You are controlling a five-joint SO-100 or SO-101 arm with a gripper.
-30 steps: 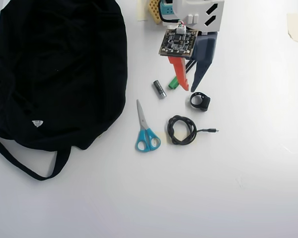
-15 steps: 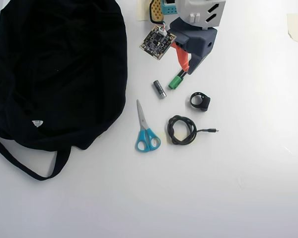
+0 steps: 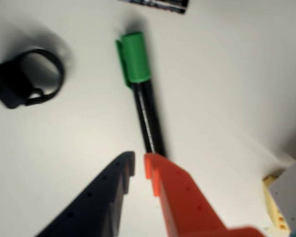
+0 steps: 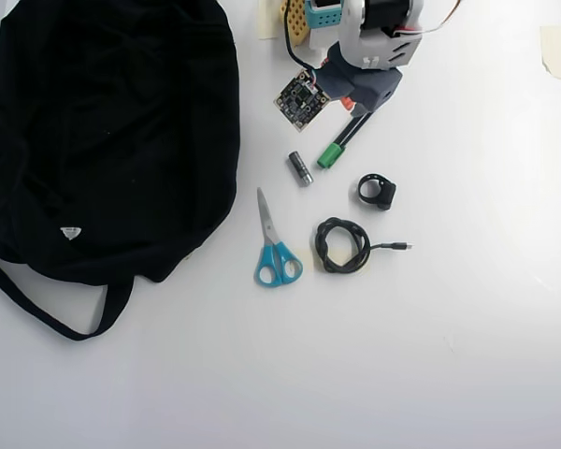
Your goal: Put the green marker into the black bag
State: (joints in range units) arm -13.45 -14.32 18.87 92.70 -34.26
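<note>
The green marker (image 3: 140, 84) lies on the white table, green cap pointing away from me in the wrist view. Its near end is hidden behind the orange fingertip (image 3: 155, 170). My gripper (image 3: 139, 164) hovers over that end, jaws almost together with only a thin slit and nothing between them. In the overhead view the marker (image 4: 332, 152) sticks out down-left from under the gripper (image 4: 355, 112). The black bag (image 4: 112, 122) lies floppy at the far left, strap trailing at the bottom, well apart from the marker.
A short grey cylinder (image 4: 301, 168) lies just left of the marker's cap. A black ring-shaped piece (image 4: 377, 191) sits to its right in the overhead view, but to its left in the wrist view (image 3: 27, 76). Blue-handled scissors (image 4: 273, 248) and a coiled black cable (image 4: 341, 245) lie nearby.
</note>
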